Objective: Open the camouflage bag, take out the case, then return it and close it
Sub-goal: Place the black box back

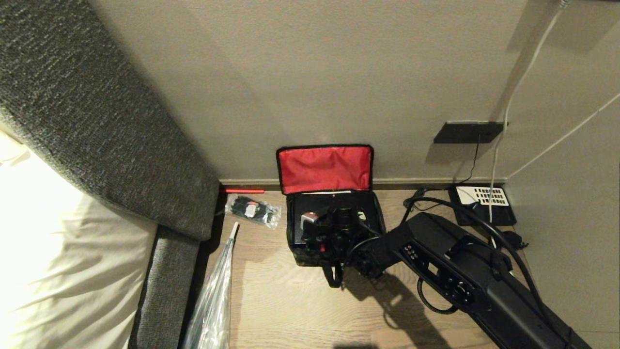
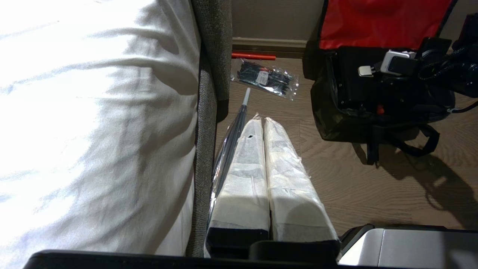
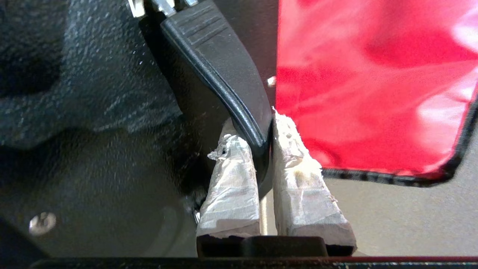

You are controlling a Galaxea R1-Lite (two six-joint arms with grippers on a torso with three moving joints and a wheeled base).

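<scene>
- The right gripper (image 3: 263, 149) is seen with its taped fingers (image 3: 231, 179) clamped on the black handle (image 3: 224, 74) of the case (image 3: 93, 93).
- The case sits inside the open camouflage bag (image 1: 334, 218), with the red lid lining (image 1: 324, 168) stood up against the wall (image 1: 310, 72).
- The bag is placed on the wooden floor (image 1: 290, 300), between a clear packet (image 1: 253, 209) and a telephone (image 1: 482, 203).
- The left gripper (image 2: 263, 123) is held with its fingers together, beside the bed (image 2: 93, 112), well apart from the bag.
</scene>
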